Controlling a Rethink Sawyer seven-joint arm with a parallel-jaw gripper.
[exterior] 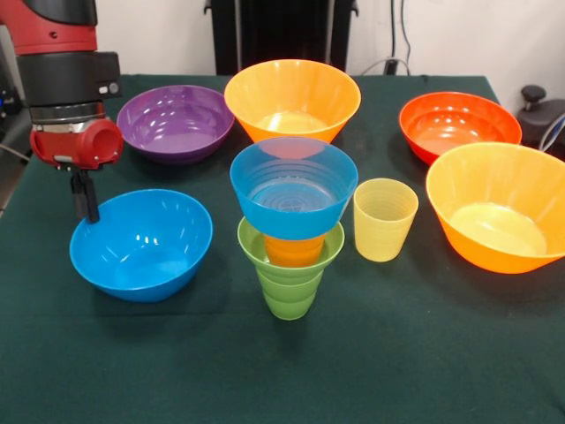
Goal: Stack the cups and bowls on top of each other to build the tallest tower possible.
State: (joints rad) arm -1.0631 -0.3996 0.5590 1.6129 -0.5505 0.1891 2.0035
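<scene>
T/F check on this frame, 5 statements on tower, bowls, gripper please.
1. The tower has a green ribbed cup as its lowest piece. True.
2. The tower's top piece is a purple bowl. False: a translucent blue bowl tops it; the purple bowl sits alone on the table.
3. The pale yellow cup stands upright beside the tower, unstacked. True.
4. The gripper holds the red-orange bowl. False: it hangs at the medium blue bowl's rim; the red-orange bowl lies far from it.
5. Only one big orange bowl is present. False: there are two.
</scene>
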